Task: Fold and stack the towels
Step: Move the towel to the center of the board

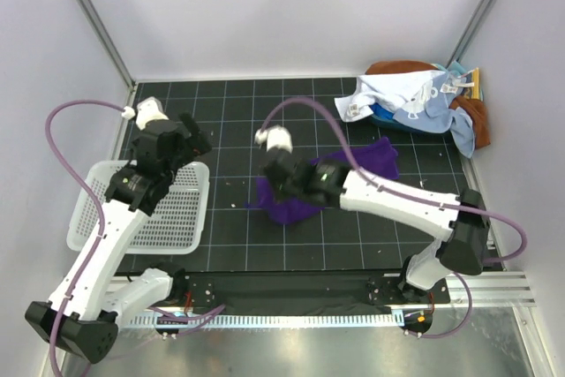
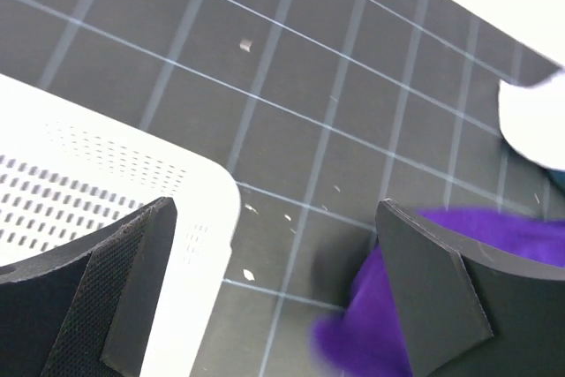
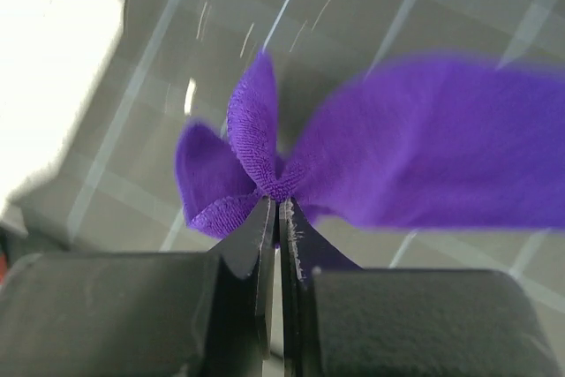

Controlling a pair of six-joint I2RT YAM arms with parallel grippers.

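Right gripper [image 3: 278, 207] is pinching tight a hemmed edge of the purple towel [image 3: 441, 147], limp light cloth likely needing corner holds.

Held the left end of a purple towel [image 1: 375, 159] bunched in the right gripper [image 1: 275, 185] near the middle of the black grid mat [image 1: 229, 112]. Hung the left gripper [image 1: 196, 134], jaws apart, by the far corner of a white basket [image 1: 181, 218]. Heaped white, light blue and rust-brown towels [image 1: 410, 99] in the far right corner.
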